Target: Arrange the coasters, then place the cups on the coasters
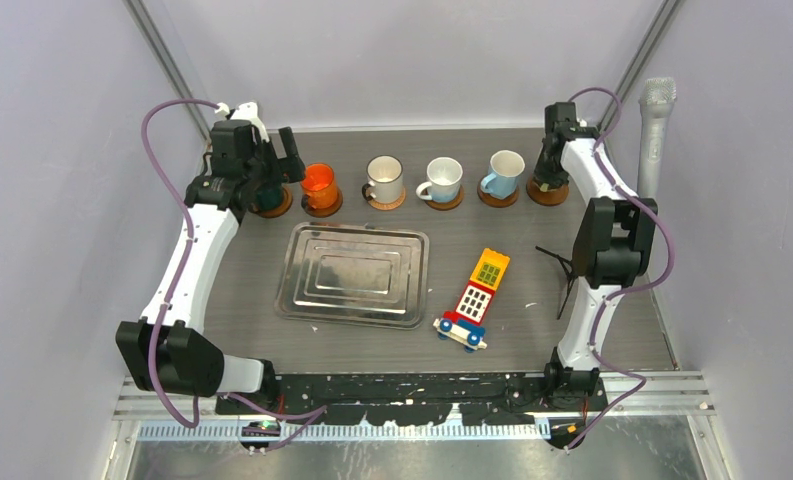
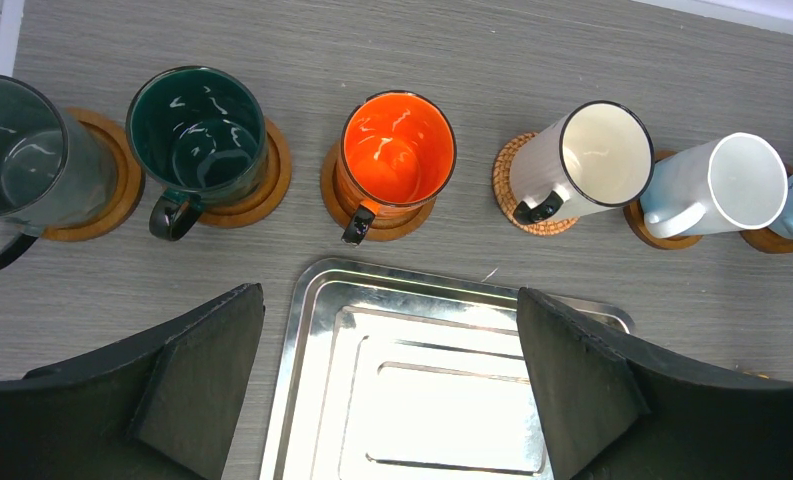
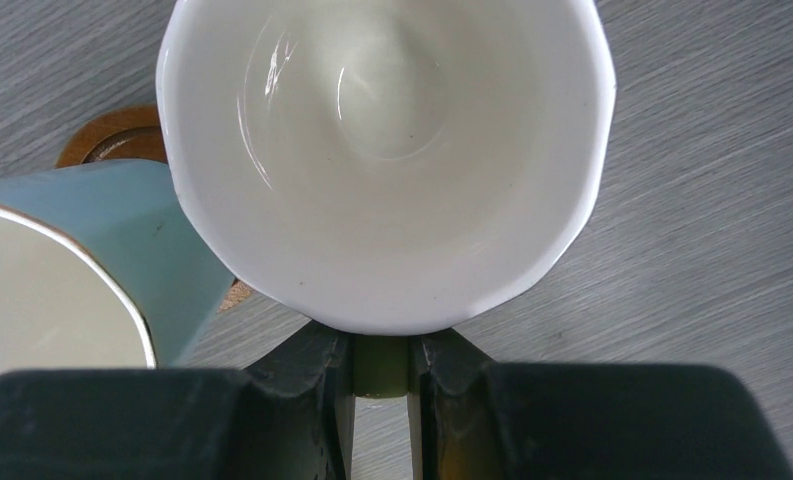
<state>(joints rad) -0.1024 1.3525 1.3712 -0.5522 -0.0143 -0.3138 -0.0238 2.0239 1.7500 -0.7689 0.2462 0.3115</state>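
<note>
Risk sits with the right claw (image 3: 380, 365), clamped shut on the olive-green handle of the white-lined cup (image 3: 392, 150) directly ahead of its fingers. The end coaster (image 1: 547, 193) lies beneath this claw, but whether the cup is seated on it cannot be told. Letting go while it is tilted or off-centre could perch it on the raised rim, or knock the blue cup (image 3: 82, 230) just left of the claw. The left claw (image 2: 392, 375) hangs wide open and empty.
</note>
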